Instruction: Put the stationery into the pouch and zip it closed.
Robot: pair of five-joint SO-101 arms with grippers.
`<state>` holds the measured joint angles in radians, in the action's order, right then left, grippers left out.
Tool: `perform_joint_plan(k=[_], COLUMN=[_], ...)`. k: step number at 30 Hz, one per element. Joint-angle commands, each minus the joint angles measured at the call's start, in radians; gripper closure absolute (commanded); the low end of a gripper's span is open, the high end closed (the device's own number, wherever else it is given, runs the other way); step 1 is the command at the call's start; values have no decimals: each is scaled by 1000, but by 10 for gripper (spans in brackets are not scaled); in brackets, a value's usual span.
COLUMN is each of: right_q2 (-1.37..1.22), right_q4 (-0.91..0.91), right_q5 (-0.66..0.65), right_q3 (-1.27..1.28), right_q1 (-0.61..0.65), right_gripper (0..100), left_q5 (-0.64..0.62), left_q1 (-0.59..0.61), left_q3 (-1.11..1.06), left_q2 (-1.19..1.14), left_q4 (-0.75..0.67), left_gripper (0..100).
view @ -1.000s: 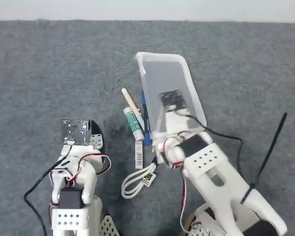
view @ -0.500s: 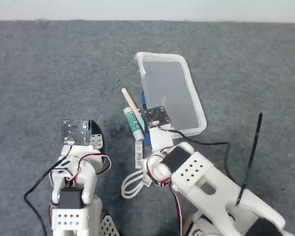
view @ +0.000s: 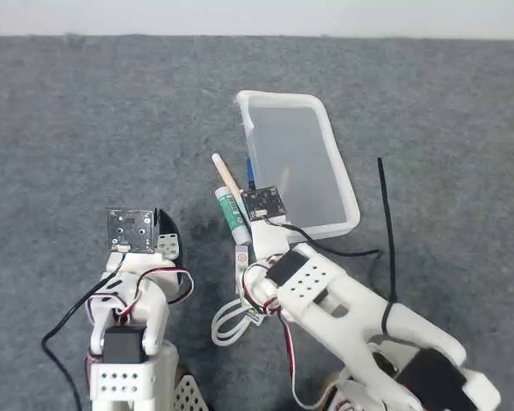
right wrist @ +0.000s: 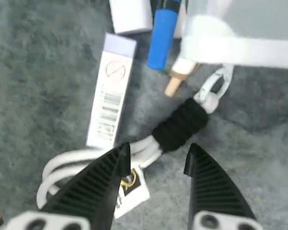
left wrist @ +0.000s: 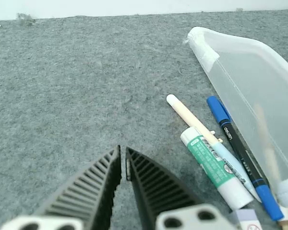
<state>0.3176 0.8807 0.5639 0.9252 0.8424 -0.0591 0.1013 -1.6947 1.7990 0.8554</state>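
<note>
Coiled cable (right wrist: pixel 180 125) — under right gripper (right wrist: pixel 158 148)

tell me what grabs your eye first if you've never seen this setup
The translucent pouch lies on the grey felt beyond the arms, with a blue pen, a glue stick and a cream pen lined up along its side. Nearer in, the right tool hangs open over a coiled white cable with a black wrap, while the left tool sits shut over bare felt.
</note>
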Motion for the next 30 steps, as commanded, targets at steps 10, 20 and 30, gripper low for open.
perform_joint_plan(k=[10,20,30], right_q2=[-62,-71,-71], right_q4=[-30,-102,-97], right_q5=[44,46,38], right_q3=[-55,-55,-49], right_q1=[-87,-173,-171], right_gripper=[818,819,946], left_q5=[5,5,5], left_q1=[3,3,3], left_q3=[10,10,10], left_q2=[14,14,14], left_q4=[-26,-26,-25], left_gripper=[987,987,987])
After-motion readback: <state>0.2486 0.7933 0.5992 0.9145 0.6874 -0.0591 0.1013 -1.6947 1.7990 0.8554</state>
